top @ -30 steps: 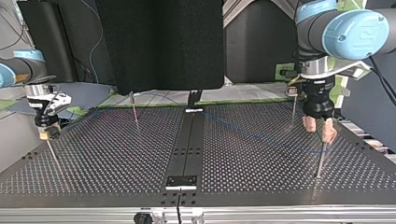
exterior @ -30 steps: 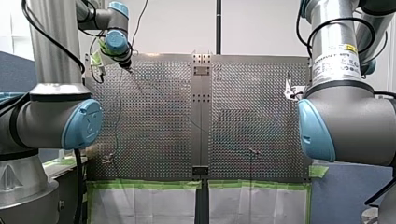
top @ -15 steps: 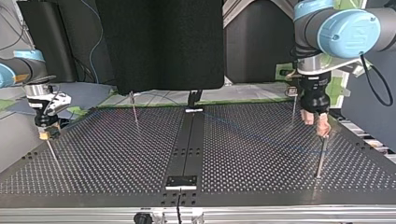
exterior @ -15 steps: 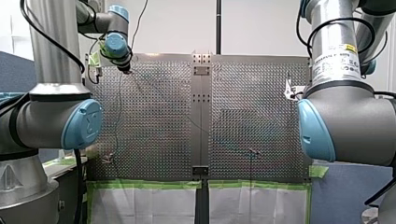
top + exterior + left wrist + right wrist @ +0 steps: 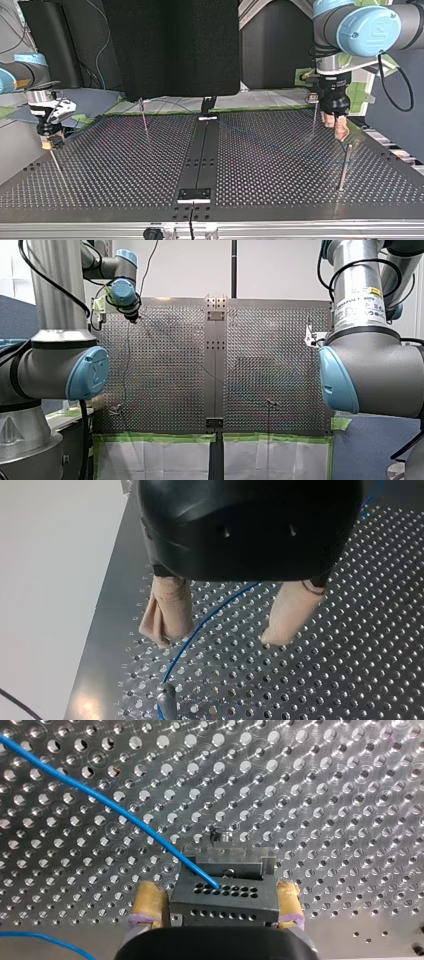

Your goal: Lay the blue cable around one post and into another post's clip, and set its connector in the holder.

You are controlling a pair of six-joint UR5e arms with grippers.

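Cable [image 5: 199, 627], blue, is running lengthwise beneath my left pincer [image 5: 216, 640], gaping wide, toward the post [image 5: 167, 702] ahead; my right pincer [image 5: 218, 896] is clamping the connector [image 5: 227, 909].

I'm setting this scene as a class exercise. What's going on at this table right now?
Two robot arms are routing a blue cable across a perforated table. My right claw is shut on the cable's grey connector, low over the table. My left claw hangs open above the cable, which runs between its beige fingers towards a post just ahead. That claw grips nothing.
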